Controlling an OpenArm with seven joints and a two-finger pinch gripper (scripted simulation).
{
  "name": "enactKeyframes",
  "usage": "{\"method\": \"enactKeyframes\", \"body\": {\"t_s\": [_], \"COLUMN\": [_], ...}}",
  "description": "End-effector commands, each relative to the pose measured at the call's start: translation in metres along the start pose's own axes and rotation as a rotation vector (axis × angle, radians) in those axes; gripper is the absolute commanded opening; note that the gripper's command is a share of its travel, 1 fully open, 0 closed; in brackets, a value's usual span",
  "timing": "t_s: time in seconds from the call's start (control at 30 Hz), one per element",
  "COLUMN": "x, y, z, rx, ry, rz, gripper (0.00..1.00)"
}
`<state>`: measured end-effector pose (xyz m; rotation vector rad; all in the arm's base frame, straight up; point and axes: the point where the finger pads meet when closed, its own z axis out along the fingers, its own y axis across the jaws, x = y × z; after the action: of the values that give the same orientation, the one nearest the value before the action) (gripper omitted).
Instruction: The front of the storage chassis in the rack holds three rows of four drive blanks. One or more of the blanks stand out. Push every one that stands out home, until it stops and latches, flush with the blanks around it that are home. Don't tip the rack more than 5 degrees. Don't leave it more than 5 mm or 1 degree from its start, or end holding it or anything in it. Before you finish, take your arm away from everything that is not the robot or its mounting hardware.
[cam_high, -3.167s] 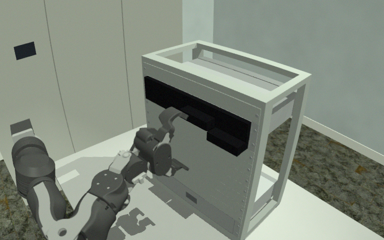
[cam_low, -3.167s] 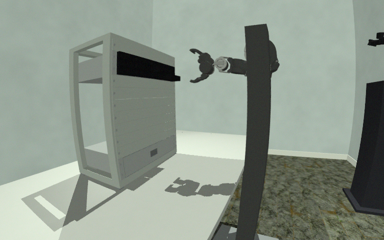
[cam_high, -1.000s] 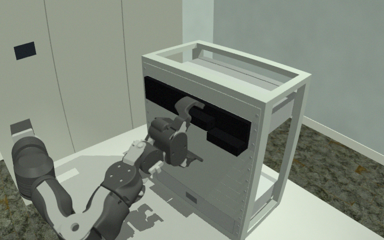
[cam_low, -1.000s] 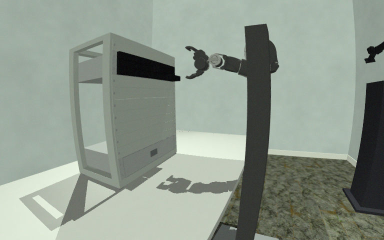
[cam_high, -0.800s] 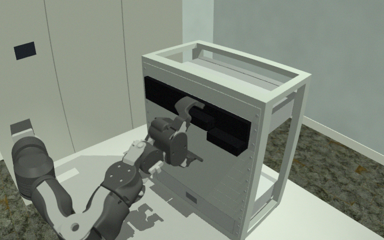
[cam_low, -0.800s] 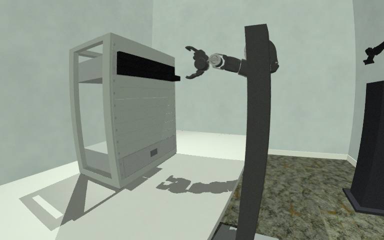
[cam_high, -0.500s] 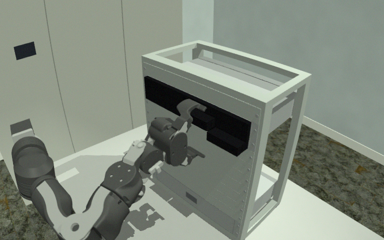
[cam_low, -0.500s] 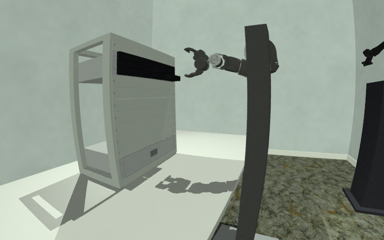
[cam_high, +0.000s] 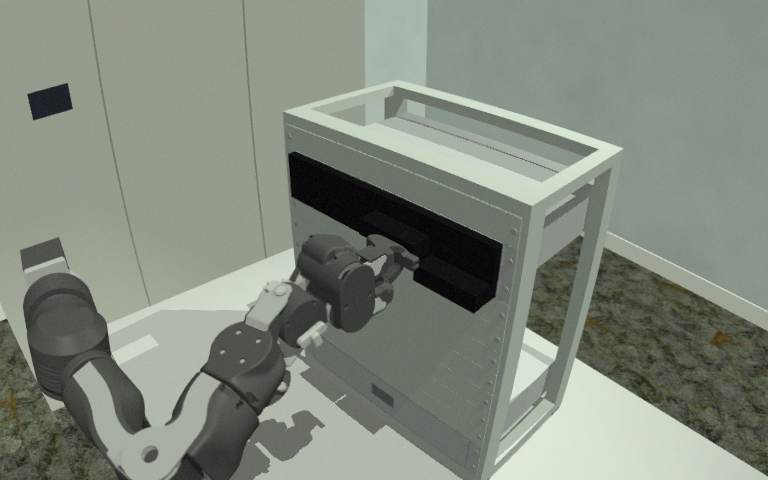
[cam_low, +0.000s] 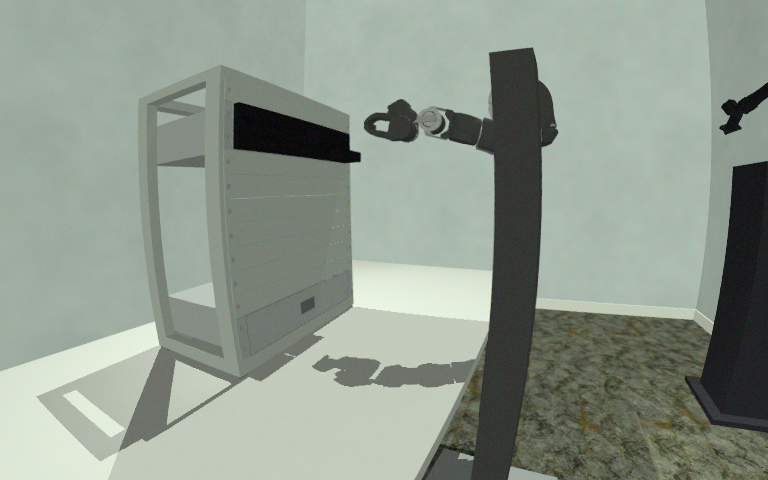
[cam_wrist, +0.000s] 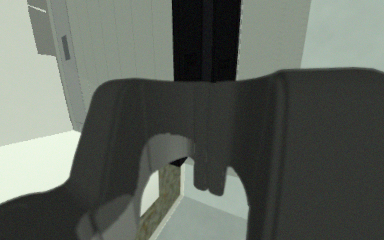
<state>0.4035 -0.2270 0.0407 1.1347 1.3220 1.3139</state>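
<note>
The pale grey rack (cam_high: 441, 266) stands on the white table. Its black storage chassis front (cam_high: 390, 217) runs across the top of the face; it also shows in the exterior view (cam_low: 288, 135). Two black blanks stand out: one near the middle (cam_high: 396, 227) and one at the lower right end (cam_high: 453, 284), which also shows in the exterior view (cam_low: 342, 155). My gripper (cam_high: 408, 260) is shut and empty. The exterior view shows the gripper (cam_low: 369, 123) a short gap in front of the chassis, not touching it. In the wrist view the closed fingers (cam_wrist: 210, 172) hide most of the chassis (cam_wrist: 206, 40).
Grey blank panels fill the rack face below the chassis, with a small dark label (cam_high: 382, 394) near the bottom. A dark upright post (cam_low: 509, 254) stands at the table edge by my arm. A black stand (cam_low: 741, 294) is on the floor at the right.
</note>
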Motion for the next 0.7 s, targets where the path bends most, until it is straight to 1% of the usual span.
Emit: {"method": "enactKeyframes", "body": {"t_s": [0.0,0.57,0.67], "x": [0.0008,0.0009,0.0032], "y": [0.0007,0.0007,-0.0015], "z": [-0.0001,-0.0001,-0.0007], "rx": [0.001,0.001,0.001], "ry": [0.004,0.004,-0.001], "rz": [-0.003,-0.003,-0.001], "gripper": [0.00,0.00,0.00]}}
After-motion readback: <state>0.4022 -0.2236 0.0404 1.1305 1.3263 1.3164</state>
